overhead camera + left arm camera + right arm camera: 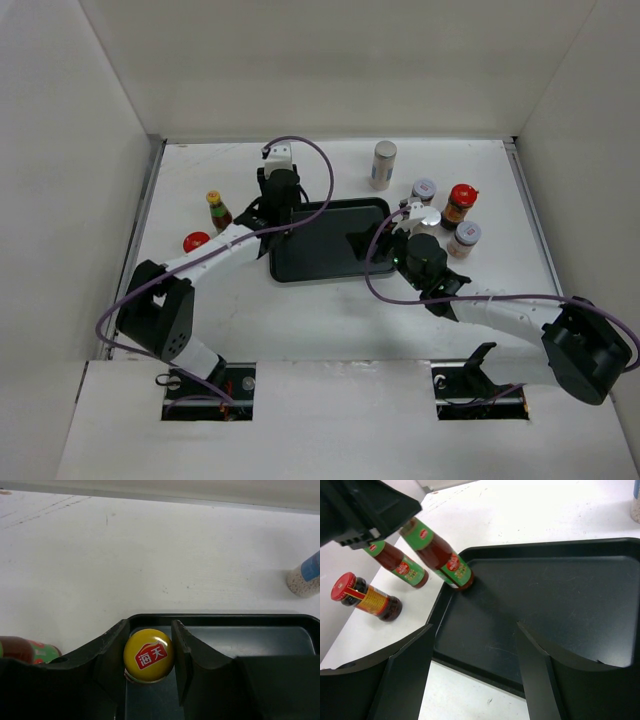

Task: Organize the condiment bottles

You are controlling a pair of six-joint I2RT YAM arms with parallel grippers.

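My left gripper (273, 220) (149, 647) is shut on the yellow cap of a slim dark sauce bottle (148, 655). The bottle (441, 556) stands with its base in the far left corner of the black tray (330, 262). A second yellow-capped sauce bottle (218, 210) (398, 566) and a red-lidded amber jar (196, 241) (366, 596) stand on the table left of the tray. Right of the tray are white shaker jars (383, 164) (424, 190) (465, 238) and another red-lidded jar (460, 204). My right gripper (375, 240) (474, 630) is open and empty over the tray's near right part.
The tray (545, 595) is otherwise bare inside; its rim (225, 619) shows in the left wrist view. White walls enclose the table on three sides. One shaker (305, 577) stands beyond the tray's far edge. My right arm lies across the table right of the tray.
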